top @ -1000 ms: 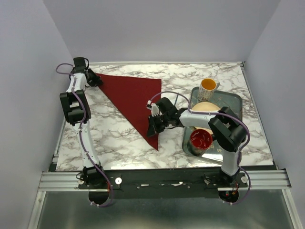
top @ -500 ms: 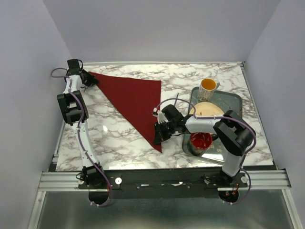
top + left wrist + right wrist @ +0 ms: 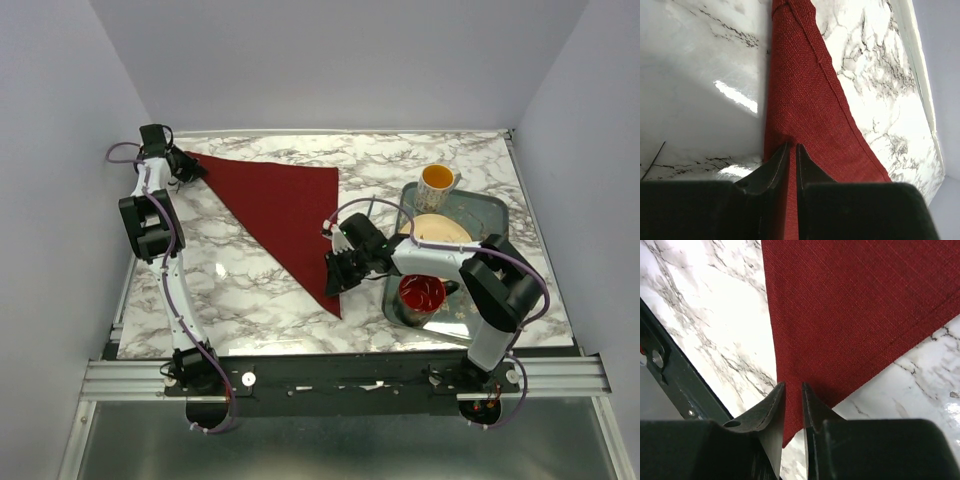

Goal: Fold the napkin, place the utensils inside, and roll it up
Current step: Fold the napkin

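On the marble table (image 3: 240, 290) the napkin (image 3: 280, 205) lies as a flat triangle — the left gripper (image 3: 197, 168) pinches its far-left corner; the right gripper (image 3: 335, 285) straddles the near tip, grip impossible to tell

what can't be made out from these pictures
- Right wrist view: whether the right gripper pinches the napkin tip or only straddles it; the tip shows between its fingers.
- Top view: part of the tray, hidden by the right arm; a thin handle, likely a utensil's, shows at its left edge.
- Left wrist view: the napkin corner behind the left gripper, cut off by the picture's top edge.
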`<state>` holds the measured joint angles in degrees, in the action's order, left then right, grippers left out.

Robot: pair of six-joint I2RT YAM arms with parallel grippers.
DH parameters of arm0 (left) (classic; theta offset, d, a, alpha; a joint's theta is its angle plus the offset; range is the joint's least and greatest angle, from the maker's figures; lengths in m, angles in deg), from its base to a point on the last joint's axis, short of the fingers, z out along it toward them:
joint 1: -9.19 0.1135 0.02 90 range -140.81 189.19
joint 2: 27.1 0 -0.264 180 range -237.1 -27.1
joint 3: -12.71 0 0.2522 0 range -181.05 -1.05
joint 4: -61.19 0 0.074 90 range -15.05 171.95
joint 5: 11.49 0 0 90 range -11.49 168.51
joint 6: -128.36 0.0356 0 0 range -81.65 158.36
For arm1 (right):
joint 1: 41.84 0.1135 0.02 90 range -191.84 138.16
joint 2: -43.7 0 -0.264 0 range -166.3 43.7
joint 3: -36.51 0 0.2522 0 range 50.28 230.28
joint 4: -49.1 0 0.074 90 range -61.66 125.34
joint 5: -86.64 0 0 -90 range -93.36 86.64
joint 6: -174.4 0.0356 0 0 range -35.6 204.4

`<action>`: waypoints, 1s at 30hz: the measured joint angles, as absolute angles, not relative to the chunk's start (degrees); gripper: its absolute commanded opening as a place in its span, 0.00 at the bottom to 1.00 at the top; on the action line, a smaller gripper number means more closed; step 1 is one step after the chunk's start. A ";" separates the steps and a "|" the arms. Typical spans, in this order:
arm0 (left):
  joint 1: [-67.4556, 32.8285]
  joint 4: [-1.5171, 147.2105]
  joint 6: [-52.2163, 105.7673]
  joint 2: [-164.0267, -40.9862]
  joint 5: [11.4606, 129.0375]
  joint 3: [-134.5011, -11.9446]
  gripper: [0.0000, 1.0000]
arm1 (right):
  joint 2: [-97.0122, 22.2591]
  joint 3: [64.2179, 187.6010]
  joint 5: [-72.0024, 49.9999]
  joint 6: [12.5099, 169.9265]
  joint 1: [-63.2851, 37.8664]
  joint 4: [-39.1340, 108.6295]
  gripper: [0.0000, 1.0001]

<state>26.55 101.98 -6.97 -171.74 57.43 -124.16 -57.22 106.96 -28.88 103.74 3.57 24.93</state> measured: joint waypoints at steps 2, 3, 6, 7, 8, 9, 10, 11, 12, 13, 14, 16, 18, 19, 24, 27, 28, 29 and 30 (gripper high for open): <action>26.70 101.76 -7.12 -171.74 57.17 -124.16 0.18 | -57.22 106.52 -28.92 103.76 3.59 25.04 0.27; 26.75 101.63 -7.18 -171.74 57.08 -124.16 0.18 | -57.20 105.96 -28.94 103.78 3.59 25.30 0.27; 26.99 100.40 -8.39 -171.74 56.66 -124.14 0.18 | -57.20 103.29 -29.38 104.04 3.51 25.87 0.27; 27.05 99.81 -8.93 -171.74 56.47 -124.12 0.18 | -57.09 102.68 -29.91 104.35 3.51 26.61 0.27; 27.14 99.07 -9.35 -171.74 56.34 -124.12 0.18 | -56.98 102.37 -30.10 104.46 3.51 27.07 0.27; 27.32 98.30 -10.11 -171.76 56.27 -124.16 0.18 | -56.96 102.09 -30.26 104.52 3.51 27.53 0.27; 27.45 97.91 -10.68 -171.80 56.16 -124.32 0.18 | -56.89 101.82 -30.45 104.61 3.48 28.03 0.27; 27.51 97.89 -11.05 -172.00 56.07 -124.73 0.18 | -56.89 101.67 -30.60 104.74 3.48 28.36 0.27; 27.62 97.76 -11.75 -172.61 55.99 -125.85 0.18 | -56.89 101.50 -30.78 104.92 3.51 28.73 0.27; 27.67 97.69 -12.25 -173.09 55.99 -126.61 0.18 | -56.89 101.41 -30.80 104.98 3.48 28.86 0.27; 27.73 97.39 -12.78 -173.57 55.99 -127.35 0.17 | -56.74 101.28 -30.78 105.09 3.48 29.04 0.27; 27.95 97.19 -13.43 -173.79 55.99 -127.49 0.18 | -56.26 100.86 -30.63 105.16 3.51 29.15 0.27; 27.99 97.15 -13.54 -173.79 56.05 -127.42 0.18 | -55.52 100.64 -29.95 105.13 3.55 28.58 0.27; 27.99 97.15 -13.54 -173.79 56.10 -127.40 0.18 | -54.97 100.60 -29.42 105.09 3.55 27.81 0.27; 27.99 97.71 -13.50 -174.84 56.12 -129.74 0.18 | -53.15 100.80 -27.85 104.39 3.55 25.08 0.27; 28.17 97.65 -13.52 -175.13 56.10 -130.15 0.18 | -51.65 102.04 -27.48 103.87 3.55 23.11 0.28; 28.21 97.43 -13.52 -175.13 56.10 -129.91 0.18 | -51.41 102.57 -27.46 103.85 3.55 22.70 0.28; 28.23 97.19 -13.50 -175.13 56.12 -129.63 0.18 | -51.25 103.53 -27.48 103.85 3.55 22.44 0.28; 28.28 97.12 -13.50 -175.13 56.14 -129.36 0.18 | -51.25 104.23 -27.50 103.85 3.57 22.41 0.28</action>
<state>28.28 97.12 -13.50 -175.13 56.14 -129.36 -51.25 104.23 -27.50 103.85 3.57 22.41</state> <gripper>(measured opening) 0.184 0.279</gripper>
